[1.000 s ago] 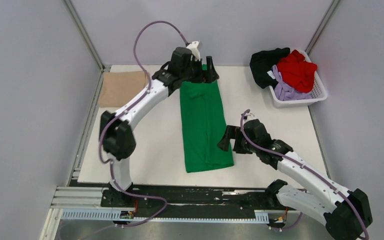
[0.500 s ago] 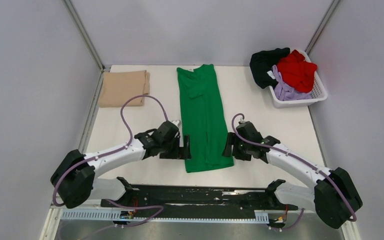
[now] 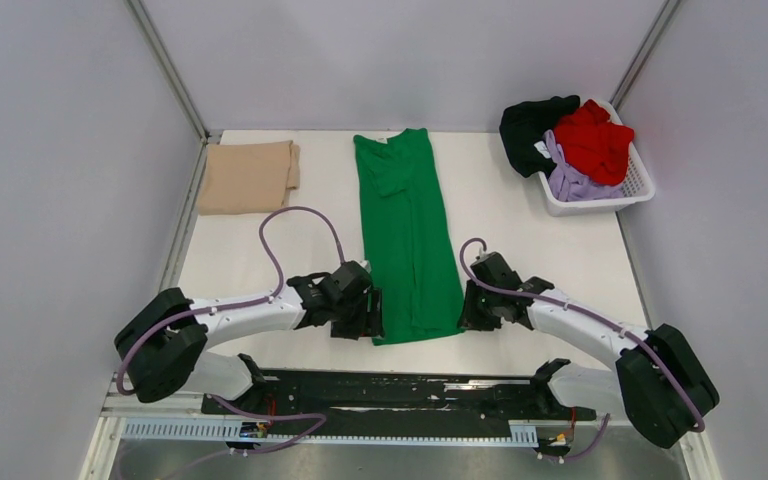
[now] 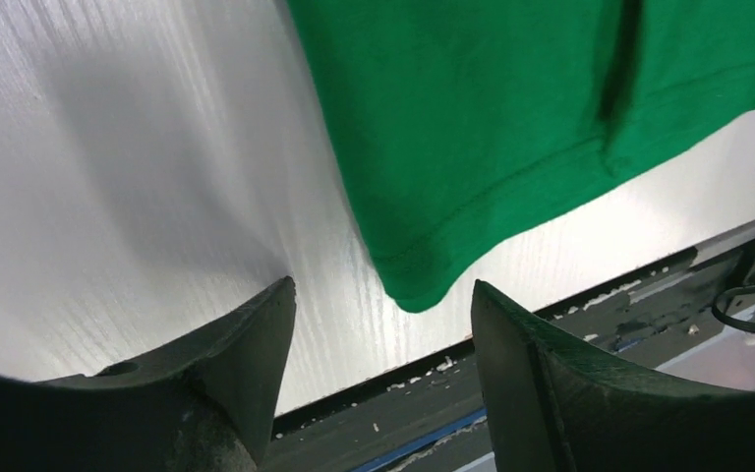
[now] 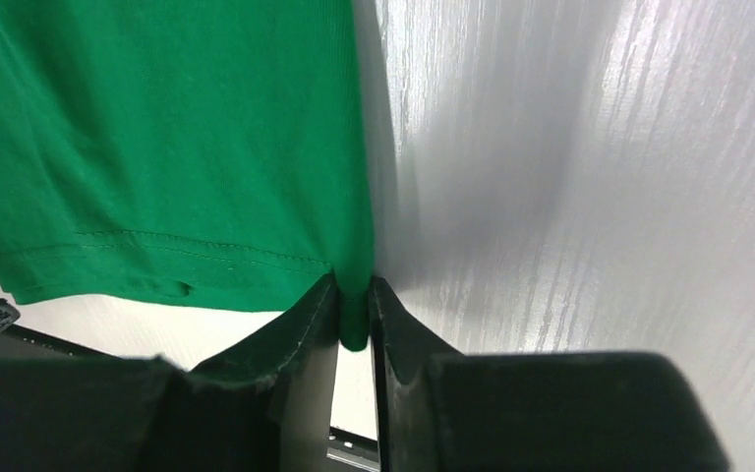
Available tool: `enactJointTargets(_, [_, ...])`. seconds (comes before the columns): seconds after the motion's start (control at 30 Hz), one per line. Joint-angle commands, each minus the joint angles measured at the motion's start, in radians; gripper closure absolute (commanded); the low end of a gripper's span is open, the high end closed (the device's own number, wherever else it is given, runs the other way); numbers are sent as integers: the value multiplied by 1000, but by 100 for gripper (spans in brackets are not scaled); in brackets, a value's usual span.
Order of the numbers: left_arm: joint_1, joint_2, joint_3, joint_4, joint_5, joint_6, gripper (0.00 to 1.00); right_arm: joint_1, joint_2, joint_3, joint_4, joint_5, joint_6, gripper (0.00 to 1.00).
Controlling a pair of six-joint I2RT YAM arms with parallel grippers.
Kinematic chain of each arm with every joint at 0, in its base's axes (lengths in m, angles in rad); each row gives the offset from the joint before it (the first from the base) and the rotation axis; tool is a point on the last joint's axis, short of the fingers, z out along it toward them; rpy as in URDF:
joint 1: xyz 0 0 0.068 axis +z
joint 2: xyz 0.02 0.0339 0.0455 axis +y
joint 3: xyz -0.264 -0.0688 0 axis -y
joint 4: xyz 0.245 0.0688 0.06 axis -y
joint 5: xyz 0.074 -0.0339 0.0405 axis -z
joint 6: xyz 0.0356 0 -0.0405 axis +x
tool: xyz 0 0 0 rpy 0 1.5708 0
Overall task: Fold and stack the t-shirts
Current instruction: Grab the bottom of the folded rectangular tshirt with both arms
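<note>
A bright green t-shirt (image 3: 407, 235), folded into a long narrow strip, lies down the middle of the white table. My right gripper (image 3: 468, 308) is at its near right corner. In the right wrist view the gripper (image 5: 354, 310) is shut on that corner of the green t-shirt (image 5: 157, 128). My left gripper (image 3: 373, 312) sits low at the near left corner. In the left wrist view its jaws (image 4: 383, 295) stand open, with the tip of the green t-shirt (image 4: 511, 108) lying between the fingertips, apart from both.
A folded tan t-shirt (image 3: 248, 177) lies at the back left. At the back right a white basket (image 3: 600, 204) holds black (image 3: 532, 125), red (image 3: 593, 137) and lavender (image 3: 568, 180) t-shirts. The table's near edge and black rail (image 3: 410, 385) run just in front of both grippers.
My left arm swung from the shirt's far end back to its near left corner, its jaws narrowing a little. My right gripper slid to the near right corner and shut on the cloth.
</note>
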Motion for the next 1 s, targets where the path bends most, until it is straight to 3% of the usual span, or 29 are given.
enactJointTargets(0.0, [-21,27,14,-15,-65,-38,31,-2,-9,-30,31,-9,3,83])
enactJointTargets(0.2, [-27,69,-8,61,-35,-55,39,-2,-48,-51,45,-60,-1,99])
enactJointTargets(0.33, [-28,105,-10,70,-48,-61,47,-2,-95,-73,52,-105,-9,100])
enactJointTargets(0.47, [-28,124,-11,54,-62,-70,59,-2,-116,-89,51,-112,-12,100])
enactJointTargets(0.63, [-33,113,-9,24,-31,-64,84,-2,-119,-90,50,-132,0,100])
enactJointTargets(0.97, [-82,17,-55,-53,-25,-118,84,-1,-253,-153,58,-268,38,100])
